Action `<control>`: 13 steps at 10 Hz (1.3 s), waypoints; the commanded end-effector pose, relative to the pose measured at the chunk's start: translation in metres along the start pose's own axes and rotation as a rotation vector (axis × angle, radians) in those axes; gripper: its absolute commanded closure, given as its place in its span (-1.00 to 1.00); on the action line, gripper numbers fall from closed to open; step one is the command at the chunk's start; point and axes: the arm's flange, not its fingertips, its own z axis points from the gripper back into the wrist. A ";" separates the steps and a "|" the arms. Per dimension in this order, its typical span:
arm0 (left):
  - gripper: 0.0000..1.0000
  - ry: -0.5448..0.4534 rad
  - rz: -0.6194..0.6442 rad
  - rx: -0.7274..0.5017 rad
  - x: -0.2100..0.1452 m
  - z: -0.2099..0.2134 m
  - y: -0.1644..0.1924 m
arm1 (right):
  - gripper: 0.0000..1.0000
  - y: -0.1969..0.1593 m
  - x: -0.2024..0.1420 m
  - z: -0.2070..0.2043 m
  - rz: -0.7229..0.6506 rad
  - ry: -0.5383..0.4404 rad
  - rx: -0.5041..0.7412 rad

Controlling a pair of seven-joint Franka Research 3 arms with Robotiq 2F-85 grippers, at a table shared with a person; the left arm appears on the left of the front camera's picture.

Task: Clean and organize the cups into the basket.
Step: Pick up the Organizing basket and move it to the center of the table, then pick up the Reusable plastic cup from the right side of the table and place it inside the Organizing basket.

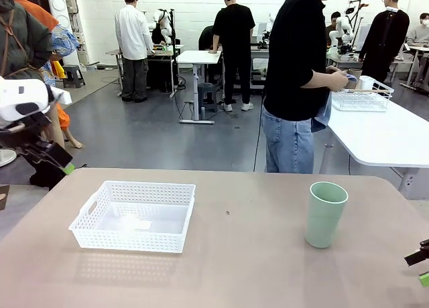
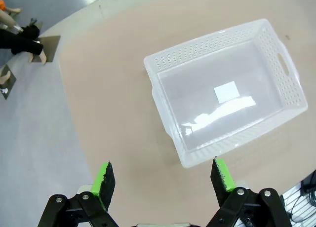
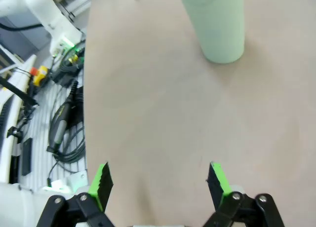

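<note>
Mint-green cup (image 1: 326, 213) stands upright on the tan surface (image 1: 234, 274), well to the right of the white lattice basket (image 1: 131, 236), whose floor carries a small white label (image 2: 226, 91). The robot's left hand (image 2: 162, 169) hangs raised off the basket's left end with its jaws spread wide over bare surface. The right hand (image 3: 158, 171) sits far to the basket's right, past the cup, and is just as wide. A person (image 1: 298, 73) in a black top stands beyond the basket's far right, at a white table (image 1: 389, 137) bearing a wire rack (image 1: 362, 99).
</note>
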 end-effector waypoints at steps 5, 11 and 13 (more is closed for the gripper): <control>-1.00 0.000 0.000 0.000 0.000 0.000 0.000 | -1.00 0.005 0.010 0.009 0.022 -0.004 -0.014; -1.00 0.129 -0.010 -0.192 0.028 -0.024 -0.009 | -1.00 0.003 0.045 -0.011 0.276 -0.160 -0.131; -1.00 0.151 0.020 -0.183 0.041 -0.037 -0.019 | -1.00 -0.008 0.048 -0.021 0.383 -0.192 -0.129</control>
